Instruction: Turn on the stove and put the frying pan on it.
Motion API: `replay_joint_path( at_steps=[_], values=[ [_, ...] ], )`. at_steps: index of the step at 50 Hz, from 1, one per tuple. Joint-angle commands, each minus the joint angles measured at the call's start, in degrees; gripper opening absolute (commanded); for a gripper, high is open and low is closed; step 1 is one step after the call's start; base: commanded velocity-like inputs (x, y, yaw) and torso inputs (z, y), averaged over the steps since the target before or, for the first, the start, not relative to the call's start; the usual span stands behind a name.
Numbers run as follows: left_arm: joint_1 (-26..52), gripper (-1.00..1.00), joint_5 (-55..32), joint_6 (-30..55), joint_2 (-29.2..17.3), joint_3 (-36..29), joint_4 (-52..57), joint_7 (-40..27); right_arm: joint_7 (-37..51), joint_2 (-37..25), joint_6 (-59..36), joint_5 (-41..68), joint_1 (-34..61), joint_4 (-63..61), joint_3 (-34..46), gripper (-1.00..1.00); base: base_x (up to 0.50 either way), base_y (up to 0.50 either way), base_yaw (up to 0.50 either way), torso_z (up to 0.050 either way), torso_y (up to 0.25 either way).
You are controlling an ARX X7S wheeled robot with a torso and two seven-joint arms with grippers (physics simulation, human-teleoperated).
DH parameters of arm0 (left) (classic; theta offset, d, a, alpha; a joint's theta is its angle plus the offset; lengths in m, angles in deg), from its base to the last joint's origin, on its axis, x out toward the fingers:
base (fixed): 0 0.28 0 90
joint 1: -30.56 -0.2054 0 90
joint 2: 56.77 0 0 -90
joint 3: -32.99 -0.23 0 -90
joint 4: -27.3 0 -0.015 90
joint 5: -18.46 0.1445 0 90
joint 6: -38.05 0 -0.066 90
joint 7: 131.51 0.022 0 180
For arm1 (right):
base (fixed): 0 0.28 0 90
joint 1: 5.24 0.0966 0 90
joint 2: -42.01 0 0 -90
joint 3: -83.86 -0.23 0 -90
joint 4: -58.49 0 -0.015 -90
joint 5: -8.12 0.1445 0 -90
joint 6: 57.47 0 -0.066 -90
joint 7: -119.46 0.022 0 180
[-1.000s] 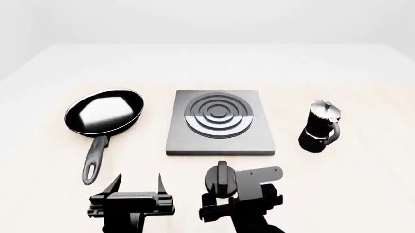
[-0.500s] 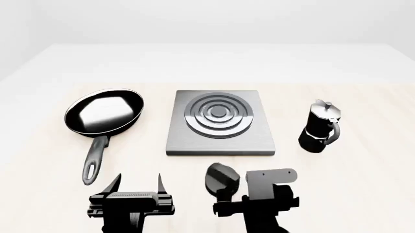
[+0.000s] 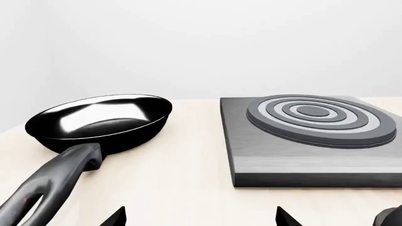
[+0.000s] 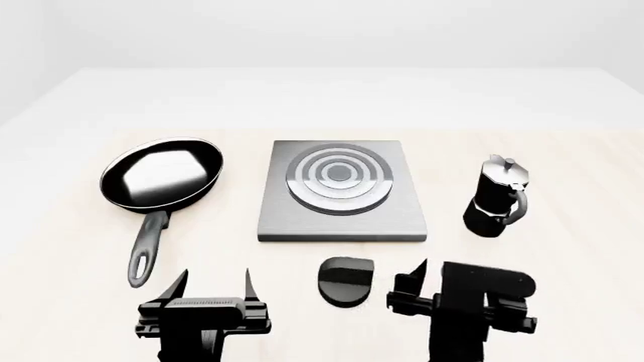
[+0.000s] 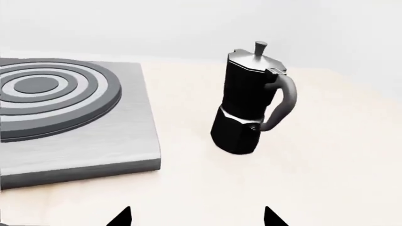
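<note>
Two grippers hover at the counter's near edge, both with jaws spread and empty: left gripper (image 4: 213, 285), right gripper (image 4: 443, 280). Between them lies one knob (image 4: 345, 280). Mid-counter sits one stove (image 4: 342, 191); one frying pan (image 4: 162, 175) lies toward the left edge, one moka pot (image 4: 495, 197) toward the right.

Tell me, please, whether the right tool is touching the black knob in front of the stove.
Apart. In the head view, bare table shows between the knob and the right tool, which sits off to its side.
</note>
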Motion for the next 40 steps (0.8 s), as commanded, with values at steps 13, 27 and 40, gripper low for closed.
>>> replay_joint_path(
  at_steps=[13,27,40],
  values=[
    [0.1,1.0,-0.4,-0.8,-0.2,-0.5,-0.8,-0.5,7.6,-2.2,20.0,-6.2,-6.5,10.2,-5.7,1.0,0.0,0.0,0.0,0.0,0.0],
    [0.0,1.0,-0.5,-0.9,-0.5,-0.9,-0.7,-0.8,7.6,-1.4,35.4,-3.3,-8.9,19.5,-9.7,1.0,0.0,0.0,0.0,0.0,0.0],
    [0.7,1.0,-1.1,1.9,-1.1,-1.4,0.1,-1.1,5.8,-1.0,40.9,-0.3,-9.5,21.4,-10.8,1.0,0.0,0.0,0.0,0.0,0.0]
  ],
)
